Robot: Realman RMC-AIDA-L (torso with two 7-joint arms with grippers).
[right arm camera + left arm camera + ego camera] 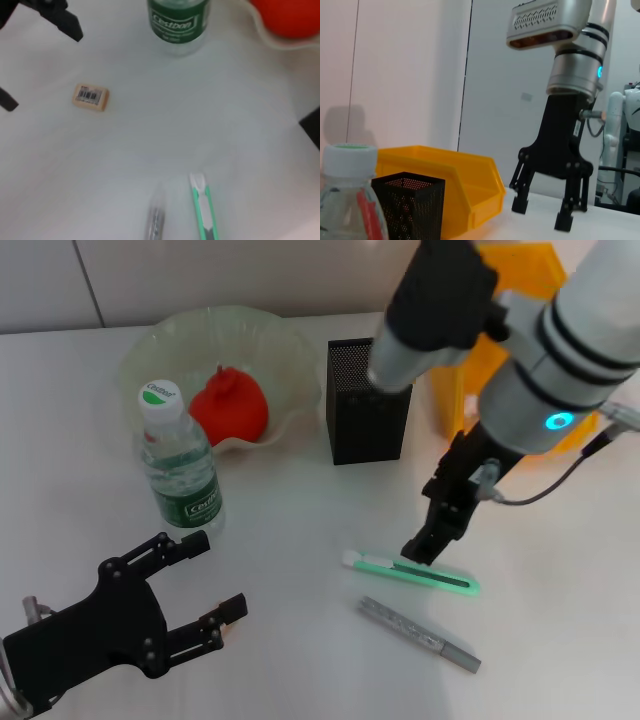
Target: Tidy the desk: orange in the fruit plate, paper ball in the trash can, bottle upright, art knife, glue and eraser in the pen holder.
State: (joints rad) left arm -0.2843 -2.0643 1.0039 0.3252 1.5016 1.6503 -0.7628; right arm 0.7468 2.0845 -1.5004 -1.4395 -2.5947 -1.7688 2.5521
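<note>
Two things give us trouble in the head view: the eraser (90, 96) is hidden there, likely behind the left gripper (205, 587), and shows only in the right wrist view, lying flat on the table (300, 520) near that gripper's fingers. We see no paper ball in any view. The bin (500, 350) is largely covered by the right arm.

We see the left gripper low at 7 o'clock, a hand's width above the table, fingers spread open and holding nothing, the bottle (178, 465) close by at its 12 o'clock. The right arm comes in from 2 o'clock and points down; the right gripper (432, 540) has its jaws apart, tips well above the middle of the knife (410, 573), not touching it. The left wrist view confirms the gap between its fingers (520, 202).

The bottle stands upright, cap on, just beside the plate (215, 370) at its 7 o'clock. The orange (230, 405) sits in the plate. The holder (368, 400) stands at 12 o'clock of the knife. The glue (420, 634) lies flat at 6 o'clock of the knife, near it, apart.
</note>
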